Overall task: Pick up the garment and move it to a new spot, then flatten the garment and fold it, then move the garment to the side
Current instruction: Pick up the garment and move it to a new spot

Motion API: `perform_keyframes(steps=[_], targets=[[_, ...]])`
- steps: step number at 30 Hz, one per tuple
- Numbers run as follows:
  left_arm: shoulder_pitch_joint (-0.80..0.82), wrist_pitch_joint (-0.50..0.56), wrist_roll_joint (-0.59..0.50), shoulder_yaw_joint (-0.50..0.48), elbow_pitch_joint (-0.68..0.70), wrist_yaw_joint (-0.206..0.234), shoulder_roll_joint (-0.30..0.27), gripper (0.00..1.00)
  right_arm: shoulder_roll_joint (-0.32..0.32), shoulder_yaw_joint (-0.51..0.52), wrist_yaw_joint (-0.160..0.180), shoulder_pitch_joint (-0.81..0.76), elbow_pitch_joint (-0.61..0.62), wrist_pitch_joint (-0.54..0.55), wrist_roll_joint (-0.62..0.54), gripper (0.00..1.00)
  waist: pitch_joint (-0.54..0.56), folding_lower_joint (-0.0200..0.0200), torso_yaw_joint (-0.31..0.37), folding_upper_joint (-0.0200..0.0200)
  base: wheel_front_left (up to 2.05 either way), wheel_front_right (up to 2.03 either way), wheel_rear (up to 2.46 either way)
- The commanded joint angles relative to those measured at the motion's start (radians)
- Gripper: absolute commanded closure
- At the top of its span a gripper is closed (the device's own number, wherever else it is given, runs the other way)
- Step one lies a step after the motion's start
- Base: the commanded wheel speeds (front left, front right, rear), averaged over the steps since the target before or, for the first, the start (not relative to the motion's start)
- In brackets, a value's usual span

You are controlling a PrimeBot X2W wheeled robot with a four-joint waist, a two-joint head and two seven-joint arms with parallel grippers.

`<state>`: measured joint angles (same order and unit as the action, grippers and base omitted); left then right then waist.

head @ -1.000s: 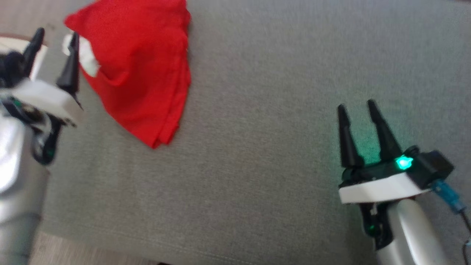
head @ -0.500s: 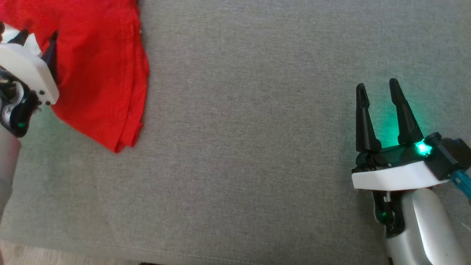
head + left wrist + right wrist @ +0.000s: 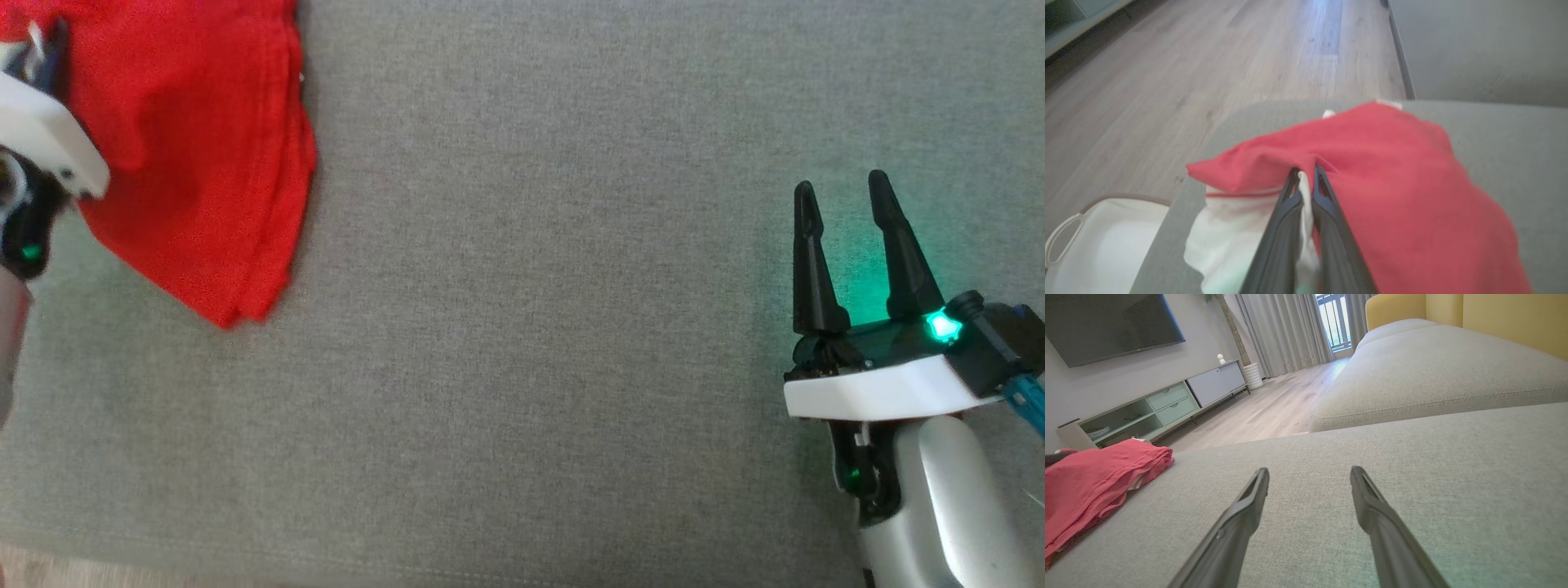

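The left fingers [image 3: 1284, 232], spread apart beside the red garment [image 3: 1404, 196] a second ago, have now closed on it, pinching its white fabric right at the edge of the red layer. The garment lies bunched at the far left corner of the grey sofa seat [image 3: 531, 327], with a small white tag [image 3: 1389, 104] at its far edge too blurred to read. The right fingers [image 3: 814, 269] stand open over the cushion well to the right, holding nothing.
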<state>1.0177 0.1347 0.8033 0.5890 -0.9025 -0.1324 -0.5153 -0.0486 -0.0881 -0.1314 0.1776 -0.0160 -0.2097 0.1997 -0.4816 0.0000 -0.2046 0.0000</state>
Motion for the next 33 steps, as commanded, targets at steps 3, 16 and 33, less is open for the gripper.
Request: perform_keyframes(steps=[3, 16, 33], targets=[[0.083, -0.115, 0.070, -0.063, 0.030, 0.002, -0.062, 1.00, -0.002, -0.027, 0.001, 0.004, 0.007, -0.014, 0.019, 0.00, 0.048, 0.0000, -0.004, 0.0000, 0.00, 0.00, 0.00], [0.133, -0.343, 0.066, -0.026, 0.201, 0.002, -0.083, 1.00, -0.002, -0.069, 0.001, -0.015, -0.090, -0.048, 0.102, 0.00, 0.218, 0.0000, 0.008, 0.0000, 0.00, 0.00, 0.00], [0.024, -0.233, 0.054, 0.075, 0.656, 0.131, 0.018, 1.00, -0.002, -0.103, 0.001, -0.021, -0.069, -0.052, 0.168, 0.00, 0.300, 0.0000, 0.169, 0.0000, 0.00, 0.00, 0.00]])
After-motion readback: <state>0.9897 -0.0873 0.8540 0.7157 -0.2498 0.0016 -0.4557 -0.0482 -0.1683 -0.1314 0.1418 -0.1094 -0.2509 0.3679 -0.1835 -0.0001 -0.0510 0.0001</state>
